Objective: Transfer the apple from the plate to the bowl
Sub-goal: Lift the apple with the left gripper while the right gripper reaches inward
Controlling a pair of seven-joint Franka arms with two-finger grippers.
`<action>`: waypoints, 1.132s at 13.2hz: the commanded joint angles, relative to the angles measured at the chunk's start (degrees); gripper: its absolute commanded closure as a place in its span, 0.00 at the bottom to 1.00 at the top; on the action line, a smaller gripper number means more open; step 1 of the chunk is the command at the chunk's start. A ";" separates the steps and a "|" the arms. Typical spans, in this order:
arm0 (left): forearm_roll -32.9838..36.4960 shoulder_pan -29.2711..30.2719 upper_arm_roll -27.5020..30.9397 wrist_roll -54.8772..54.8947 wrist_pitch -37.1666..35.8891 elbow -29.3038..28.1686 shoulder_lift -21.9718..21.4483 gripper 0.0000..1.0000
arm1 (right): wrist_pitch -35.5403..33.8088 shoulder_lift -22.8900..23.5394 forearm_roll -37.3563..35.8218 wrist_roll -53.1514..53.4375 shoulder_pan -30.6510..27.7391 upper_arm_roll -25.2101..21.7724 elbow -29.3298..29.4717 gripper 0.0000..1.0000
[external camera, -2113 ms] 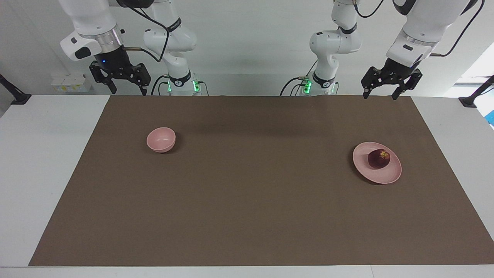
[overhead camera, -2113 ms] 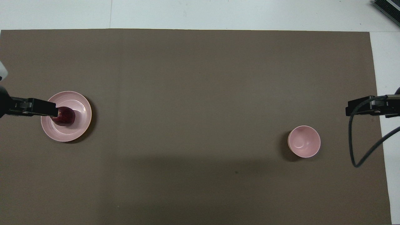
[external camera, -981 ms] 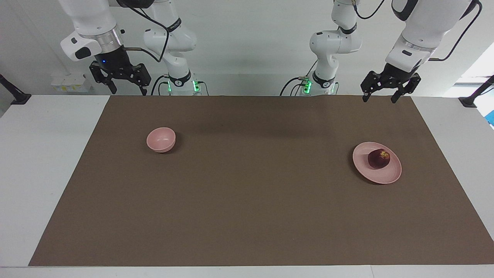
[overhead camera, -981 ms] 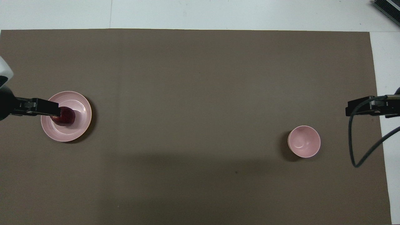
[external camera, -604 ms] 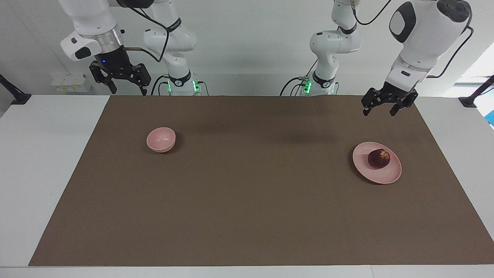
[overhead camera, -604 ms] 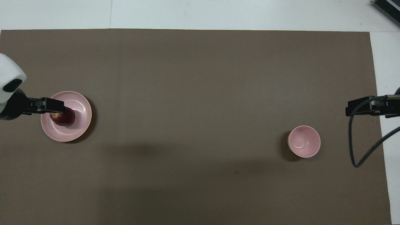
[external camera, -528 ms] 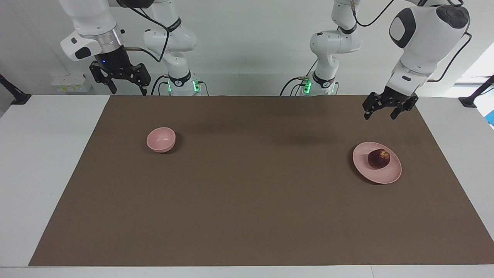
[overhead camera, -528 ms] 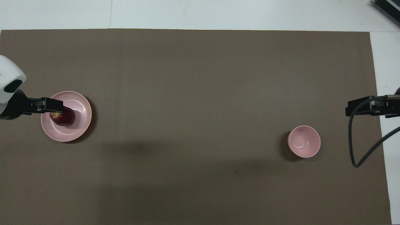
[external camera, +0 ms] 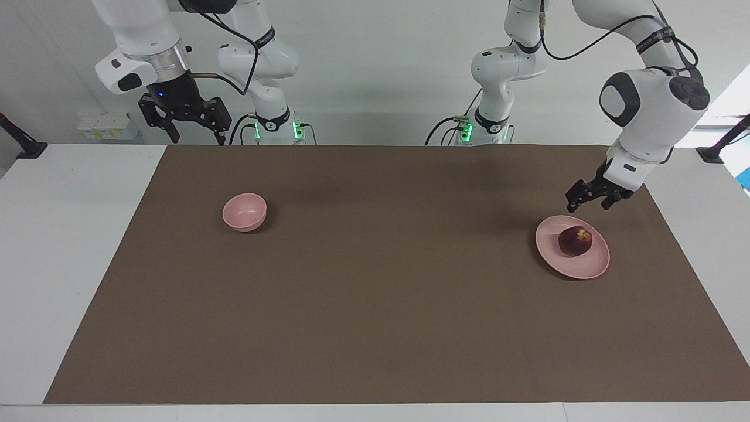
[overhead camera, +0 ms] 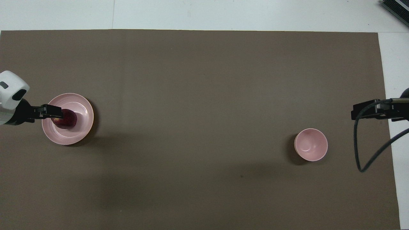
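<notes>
The dark red apple [external camera: 575, 241] lies on the pale pink plate [external camera: 589, 266] at the left arm's end of the mat. It also shows in the overhead view [overhead camera: 68, 119] on the plate [overhead camera: 75, 135]. My left gripper [external camera: 587, 207] is open and empty, low in the air over the plate and the apple, touching neither. In the overhead view its fingers [overhead camera: 51, 111] cover part of the apple. The small pink bowl [external camera: 244, 211] stands empty at the right arm's end, as the overhead view [overhead camera: 311, 144] shows. My right gripper [external camera: 196, 139] waits open, high over the mat's edge.
A brown mat [external camera: 375, 293] covers the table, with white table margins [external camera: 58, 234] at both ends. Small white boxes [external camera: 108, 126] sit near the right arm's base. A black cable [overhead camera: 361, 153] hangs from the right arm.
My left arm has swung down, bringing its open gripper from high up to low over the plate. The right gripper, apple, plate and bowl have hardly moved.
</notes>
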 commanded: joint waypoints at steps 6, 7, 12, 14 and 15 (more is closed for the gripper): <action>-0.62 2.46 -0.48 1.58 10.66 -4.52 4.87 0.00 | 3.22 -2.16 1.11 -1.42 0.22 0.41 -7.11 0.00; -0.62 2.37 -0.39 1.06 10.92 -4.60 5.74 0.00 | 4.45 -2.25 2.85 -2.55 0.22 0.42 -8.60 0.00; -0.53 2.02 -0.48 1.76 14.00 -4.87 7.59 0.00 | 7.27 -3.13 8.65 -4.68 0.13 0.42 -13.36 0.00; -0.53 1.76 -0.39 1.67 14.61 -4.96 7.59 0.00 | 7.54 -2.86 13.05 -4.50 0.13 0.42 -14.59 0.00; -0.53 1.85 -0.48 1.67 15.22 -4.87 7.68 0.00 | 7.54 -2.43 14.72 -4.33 0.22 0.42 -14.77 0.00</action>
